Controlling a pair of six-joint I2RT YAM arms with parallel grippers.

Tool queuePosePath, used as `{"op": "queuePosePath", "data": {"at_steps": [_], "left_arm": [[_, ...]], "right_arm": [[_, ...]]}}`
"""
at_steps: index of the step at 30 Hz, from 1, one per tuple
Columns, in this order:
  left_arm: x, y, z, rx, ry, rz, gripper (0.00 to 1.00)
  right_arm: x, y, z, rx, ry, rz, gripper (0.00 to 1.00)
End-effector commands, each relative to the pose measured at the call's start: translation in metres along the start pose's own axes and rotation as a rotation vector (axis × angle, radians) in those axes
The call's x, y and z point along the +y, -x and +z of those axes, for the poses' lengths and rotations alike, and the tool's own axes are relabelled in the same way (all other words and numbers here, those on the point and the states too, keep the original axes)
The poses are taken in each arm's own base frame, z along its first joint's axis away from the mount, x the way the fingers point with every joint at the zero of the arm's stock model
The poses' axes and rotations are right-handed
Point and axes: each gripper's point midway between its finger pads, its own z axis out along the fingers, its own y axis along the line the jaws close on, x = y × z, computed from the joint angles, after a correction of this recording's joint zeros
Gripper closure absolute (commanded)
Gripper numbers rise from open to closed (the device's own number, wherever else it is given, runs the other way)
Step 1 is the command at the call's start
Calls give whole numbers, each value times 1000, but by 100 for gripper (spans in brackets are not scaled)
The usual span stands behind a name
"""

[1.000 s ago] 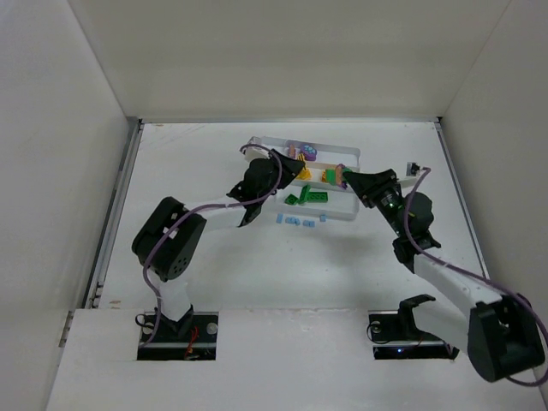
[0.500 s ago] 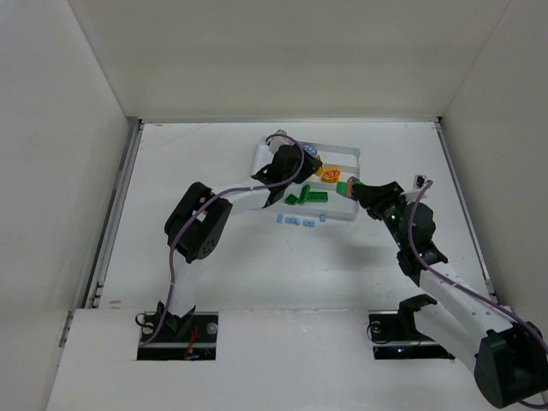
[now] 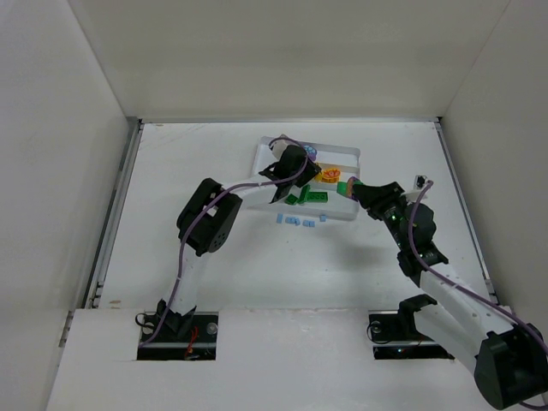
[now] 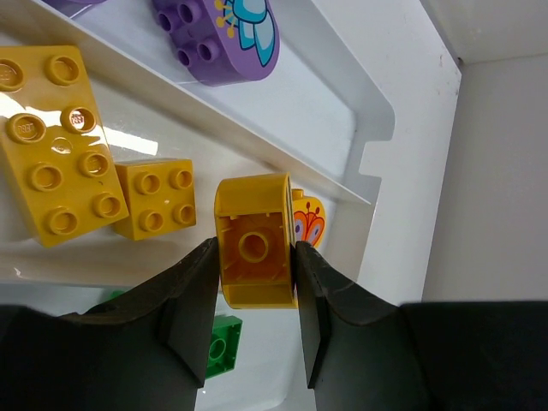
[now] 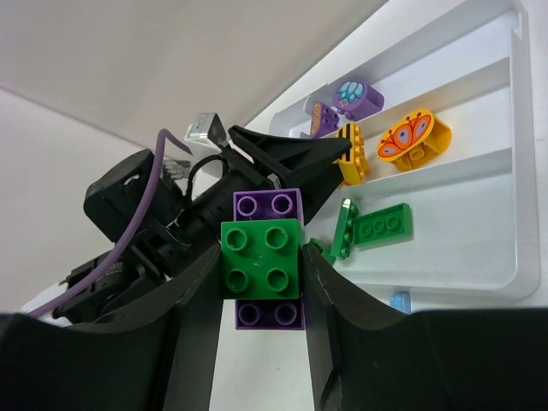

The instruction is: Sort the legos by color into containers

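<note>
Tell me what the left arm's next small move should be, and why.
Probably open the left gripper's jaws and release the yellow brick. They are shut on it right over the tray compartment that already holds two yellow bricks, while the purple piece lies in the next compartment, so this looks like the right spot.

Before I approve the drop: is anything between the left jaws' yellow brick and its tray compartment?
Perhaps. An orange butterfly brick lies in that compartment, partly hidden behind the yellow brick; nothing else intervenes.
</note>
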Motion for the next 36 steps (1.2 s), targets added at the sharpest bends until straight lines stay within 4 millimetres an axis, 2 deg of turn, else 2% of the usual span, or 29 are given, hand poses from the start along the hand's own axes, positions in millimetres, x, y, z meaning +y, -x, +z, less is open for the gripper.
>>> {"op": "queuePosePath", "data": {"at_steps": [1,6,13,18,22,25,29,32,36], "left_arm": [[-22,18,-2,-55,-33,-32,73],[-27,25,-2,-81,-38,-20,73],[-34,31,-5,-90,-61,-27,54],[-48,40,-23,-110,-108,-25,51],[-47,45,-48,-120,-142,-46,53],[-57,39,-80,-83,-242,-80,54],[-59,20,-123,-64,-317,-74,54],[-58,-2,-141,-26,-351,-49,54],[-66,-30,-154,35,-428,-36,52]], "right_arm": [[8,3,2,-12,30,-15,69],[8,2,5,-11,34,-7,69],[8,0,4,-2,39,-6,69],[8,0,6,-2,39,-6,69],[7,-5,7,15,42,-5,69],[5,-5,9,14,36,-6,69],[3,-9,11,24,30,-5,69],[2,-12,13,32,26,-7,69],[3,-14,14,45,33,-5,69]]}}
